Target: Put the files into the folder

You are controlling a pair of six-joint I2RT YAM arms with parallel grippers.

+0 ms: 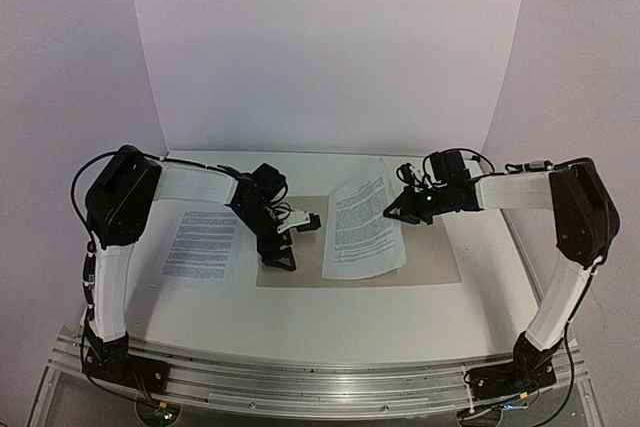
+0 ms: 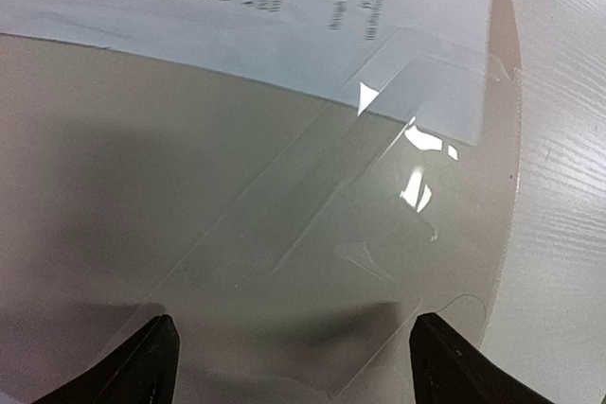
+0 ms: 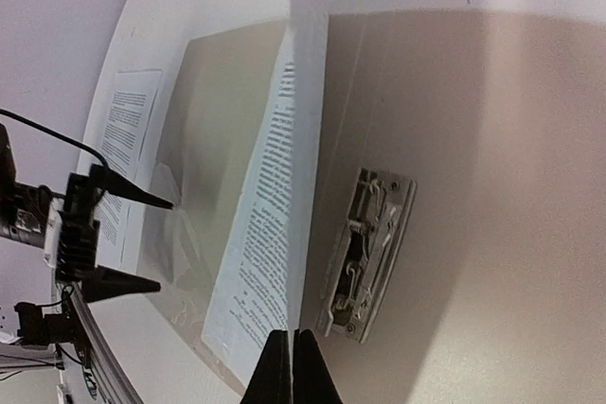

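The left gripper (image 2: 293, 332), jaws spread, hangs over the open tan folder (image 1: 430, 267)'s left half; 1 printed sheet (image 1: 200, 244) lies on the table (image 1: 300, 317) left of the folder. The right gripper (image 3: 292, 342) pinches the other sheet (image 1: 362, 232)'s far right edge, holding it tilted across the folder's middle.

The tan folder (image 1: 430, 267) lay open beneath the left gripper (image 1: 298, 242). The first sheet (image 1: 362, 222) rested on it, one edge pinched in the right gripper (image 3: 292, 340). The second sheet (image 1: 200, 244) lay flat left of the left gripper.

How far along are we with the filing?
Done: folder lies open. In hand: right gripper pinches one sheet over it, not yet flat; left gripper hangs open above the folder. Left: second sheet lies on the table beside the folder.
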